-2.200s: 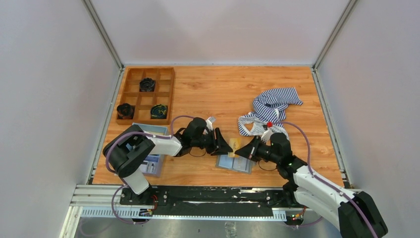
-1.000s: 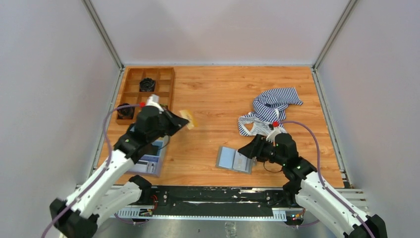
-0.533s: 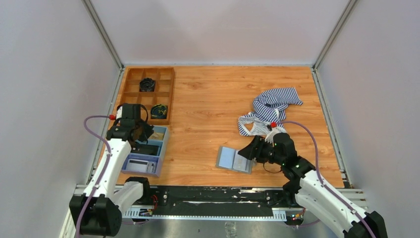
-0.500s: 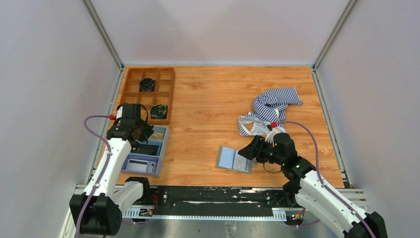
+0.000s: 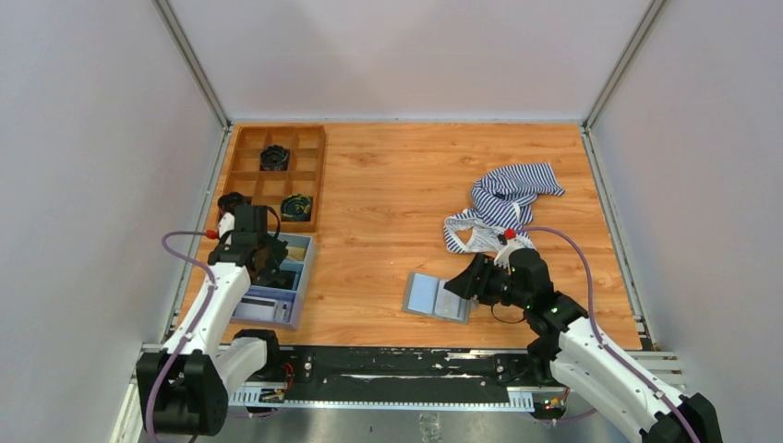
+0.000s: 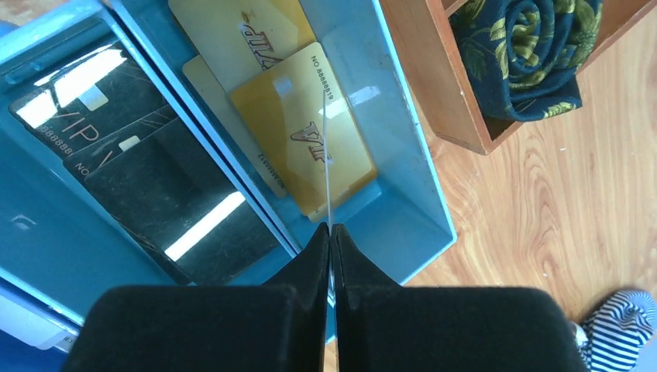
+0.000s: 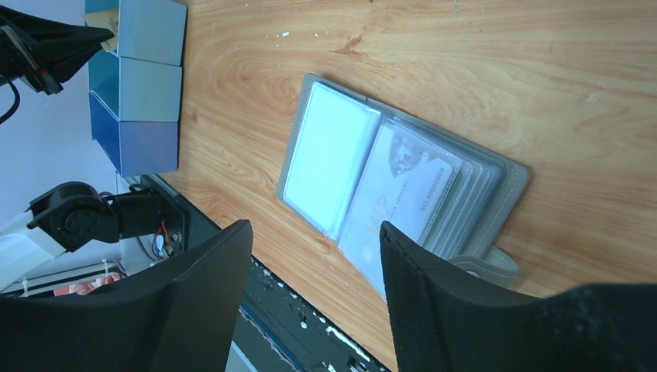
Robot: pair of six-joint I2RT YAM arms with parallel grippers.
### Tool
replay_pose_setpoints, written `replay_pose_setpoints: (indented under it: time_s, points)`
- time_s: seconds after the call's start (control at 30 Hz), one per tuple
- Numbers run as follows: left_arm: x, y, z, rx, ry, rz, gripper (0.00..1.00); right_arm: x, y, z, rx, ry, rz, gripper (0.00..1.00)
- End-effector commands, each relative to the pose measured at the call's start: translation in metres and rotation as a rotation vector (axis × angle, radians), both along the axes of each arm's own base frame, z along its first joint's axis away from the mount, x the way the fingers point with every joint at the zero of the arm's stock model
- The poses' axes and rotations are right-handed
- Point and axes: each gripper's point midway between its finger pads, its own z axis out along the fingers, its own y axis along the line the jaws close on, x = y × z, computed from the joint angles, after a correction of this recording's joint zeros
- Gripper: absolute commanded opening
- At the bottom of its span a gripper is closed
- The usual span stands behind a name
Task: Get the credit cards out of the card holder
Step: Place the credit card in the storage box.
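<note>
The card holder lies open on the table, a grey bifold with clear sleeves. A pale card sits inside one sleeve. My right gripper hovers open just above it, touching nothing. My left gripper is shut on a thin credit card, seen edge-on, over the blue tray's end compartment. Tan-yellow credit cards lie flat in that compartment. In the top view the left gripper is above the tray.
Black cards fill the tray's neighbouring compartment. A wooden organiser with rolled cloths stands right behind the tray. A striped cloth is bunched behind the right arm. The table's front rail runs near the holder.
My left arm has swung from the table's middle to the left, carrying the yellow card, and is now over the blue tray. The right gripper has opened over the holder.
</note>
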Motion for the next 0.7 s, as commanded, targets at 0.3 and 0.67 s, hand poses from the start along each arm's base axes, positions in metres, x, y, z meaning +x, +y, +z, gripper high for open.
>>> replay_pose_setpoints:
  time_s: [0.3,0.67]
  points:
    - [0.002,0.013,0.024,0.019,-0.148,0.091,0.0,-0.004,-0.002,-0.006,-0.012,0.021,0.006,0.65]
    - [-0.008,0.017,0.044,0.032,-0.242,0.104,0.0,-0.003,0.002,-0.009,-0.006,0.033,0.017,0.64]
